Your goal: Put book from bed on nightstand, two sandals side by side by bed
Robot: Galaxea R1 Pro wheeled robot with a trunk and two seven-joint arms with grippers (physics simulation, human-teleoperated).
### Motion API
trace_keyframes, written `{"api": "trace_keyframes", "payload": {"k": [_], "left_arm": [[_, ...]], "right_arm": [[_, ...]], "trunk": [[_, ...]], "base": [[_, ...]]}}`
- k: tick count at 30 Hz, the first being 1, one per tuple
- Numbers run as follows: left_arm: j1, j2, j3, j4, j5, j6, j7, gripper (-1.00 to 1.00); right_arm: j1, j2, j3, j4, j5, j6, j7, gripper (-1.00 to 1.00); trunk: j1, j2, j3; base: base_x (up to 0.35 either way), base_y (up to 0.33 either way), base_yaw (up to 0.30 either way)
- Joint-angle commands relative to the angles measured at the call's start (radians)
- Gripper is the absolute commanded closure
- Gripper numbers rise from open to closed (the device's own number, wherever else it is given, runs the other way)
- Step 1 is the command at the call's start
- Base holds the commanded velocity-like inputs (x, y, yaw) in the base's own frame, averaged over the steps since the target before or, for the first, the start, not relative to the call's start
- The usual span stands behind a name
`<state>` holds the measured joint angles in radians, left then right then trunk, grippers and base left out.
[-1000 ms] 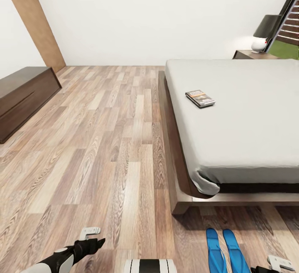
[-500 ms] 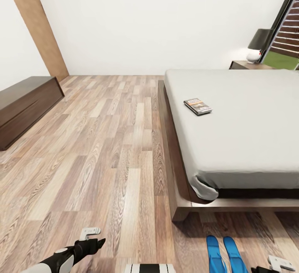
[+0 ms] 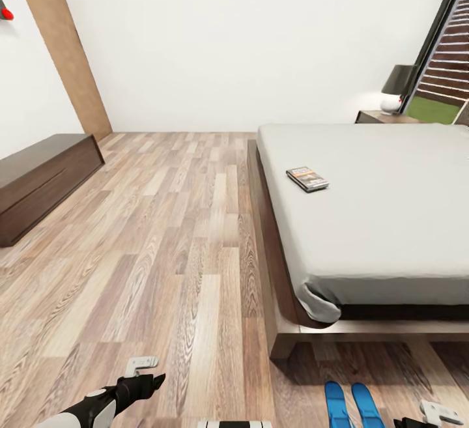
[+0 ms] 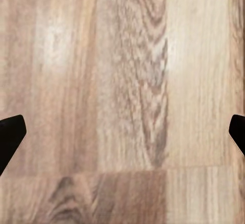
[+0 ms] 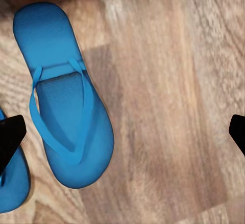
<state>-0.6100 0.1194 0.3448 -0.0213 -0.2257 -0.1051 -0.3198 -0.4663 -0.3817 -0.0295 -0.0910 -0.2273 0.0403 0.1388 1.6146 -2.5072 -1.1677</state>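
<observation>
Right wrist view: my right pincer (image 5: 122, 127) wide open, empty, bright blue flat sandals (image 5: 64, 101) below it, paired by the off-white bed (image 3: 384, 219). Risk: nudging them apart when driving off.

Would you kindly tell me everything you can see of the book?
The book is a thin paperback with a dark cover, an orange band and pale lettering too small to read. It lies flat and closed on the bed, near its left edge, turned at an angle to that edge. Only the mattress touches it; no hand is near.
</observation>
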Motion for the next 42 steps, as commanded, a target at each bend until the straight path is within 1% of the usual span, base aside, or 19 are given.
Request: {"api": "trace_keyframes", "payload": {"k": [1, 32, 42], "left_arm": [[0.000, 0.000, 0.008, 0.001, -0.011, -0.004, -0.002, -1.00], [0.000, -0.001, 0.008, 0.001, -0.011, -0.004, -0.001, -1.00], [0.000, -0.003, 0.007, 0.001, -0.011, -0.004, 0.005, -1.00]], "right_arm": [[0.000, 0.000, -0.003, -0.001, -0.006, 0.005, 0.004, -1.00], [0.000, 0.001, -0.002, 0.001, -0.002, 0.004, 0.003, -1.00], [0.000, 0.001, 0.000, 0.004, -0.001, 0.004, 0.002, -1.00]], "trunk": [[-0.001, 0.000, 0.003], [-0.015, 0.007, 0.123], [-0.053, 0.077, 0.154]], "base": [[0.000, 0.000, 0.000], [0.000, 0.000, 0.000], [0.000, 0.000, 0.000]]}}
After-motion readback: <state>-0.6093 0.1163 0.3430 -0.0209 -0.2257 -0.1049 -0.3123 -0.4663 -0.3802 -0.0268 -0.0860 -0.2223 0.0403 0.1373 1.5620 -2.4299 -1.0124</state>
